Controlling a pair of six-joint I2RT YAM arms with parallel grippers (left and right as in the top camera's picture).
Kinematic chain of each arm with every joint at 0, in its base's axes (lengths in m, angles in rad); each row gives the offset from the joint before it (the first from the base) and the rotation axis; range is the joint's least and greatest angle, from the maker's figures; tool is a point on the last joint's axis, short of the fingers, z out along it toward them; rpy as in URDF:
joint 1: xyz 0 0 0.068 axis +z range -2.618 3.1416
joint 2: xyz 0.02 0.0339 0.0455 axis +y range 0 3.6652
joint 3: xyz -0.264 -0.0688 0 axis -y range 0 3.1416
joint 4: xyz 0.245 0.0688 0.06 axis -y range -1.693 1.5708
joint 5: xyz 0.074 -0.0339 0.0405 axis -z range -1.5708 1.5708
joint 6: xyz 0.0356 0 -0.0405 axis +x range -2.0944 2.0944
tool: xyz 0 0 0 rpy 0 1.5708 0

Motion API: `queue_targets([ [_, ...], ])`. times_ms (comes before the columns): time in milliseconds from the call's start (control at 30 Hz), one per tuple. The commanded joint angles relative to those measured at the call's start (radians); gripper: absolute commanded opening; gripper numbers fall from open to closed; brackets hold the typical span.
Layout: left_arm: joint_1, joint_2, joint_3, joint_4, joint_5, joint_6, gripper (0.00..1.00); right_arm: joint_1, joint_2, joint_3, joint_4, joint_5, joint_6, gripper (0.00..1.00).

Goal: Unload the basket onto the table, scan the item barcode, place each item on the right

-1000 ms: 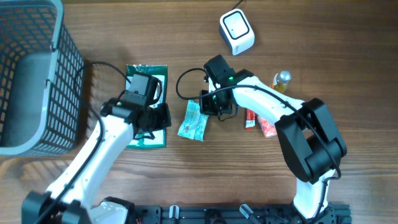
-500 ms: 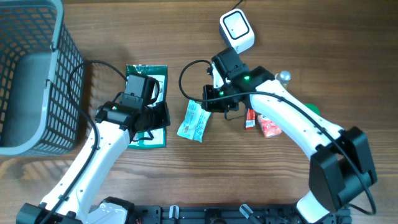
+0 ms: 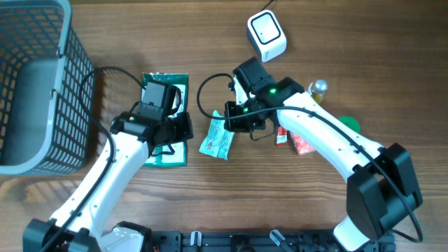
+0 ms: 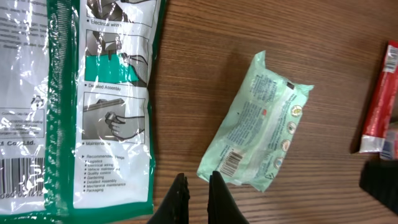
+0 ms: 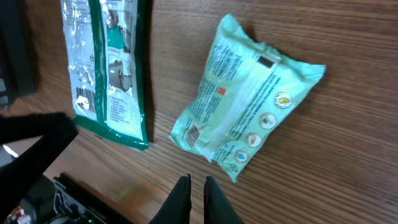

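Observation:
A pale green wipes pack (image 3: 218,136) lies flat on the wooden table, its barcode (image 4: 231,163) facing up at one end. My right gripper (image 3: 234,119) hovers just right of the pack, shut with nothing in it; in the right wrist view the fingertips (image 5: 197,179) hang off the pack's (image 5: 245,118) near corner. My left gripper (image 3: 180,129) is shut and empty, between the pack (image 4: 258,134) and a green-edged clear package (image 4: 93,93). The white scanner (image 3: 266,35) stands at the back, apart from both grippers.
A grey wire basket (image 3: 77,70) fills the left edge. The green-edged package (image 3: 178,80) lies partly under my left arm. A red tube (image 3: 281,134), a red packet (image 3: 301,143), a silver-capped bottle (image 3: 316,89) and a green item (image 3: 348,122) sit under my right arm.
My right gripper has moved up from the table and now hovers beside the wipes pack. The pack and my left arm have hardly moved.

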Motion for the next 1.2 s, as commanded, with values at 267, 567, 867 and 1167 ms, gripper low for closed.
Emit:
queue_targets([
  [267, 0.005, 0.088, 0.014, 0.024, -0.016, -0.013, 0.04, 0.052, -0.002, -0.005, -0.001, -0.013, -0.003, 0.09],
  [567, 0.005, 0.092, 0.014, 0.069, -0.015, -0.013, 0.04, 0.058, -0.002, -0.005, -0.001, -0.013, 0.013, 0.09],
  [867, 0.005, 0.092, 0.013, 0.099, -0.016, -0.013, 0.04, 0.074, -0.002, -0.011, -0.001, -0.008, 0.013, 0.09],
  [1167, 0.005, 0.092, 0.013, 0.115, -0.016, -0.013, 0.04, 0.093, -0.002, -0.011, -0.001, 0.014, 0.023, 0.09],
])
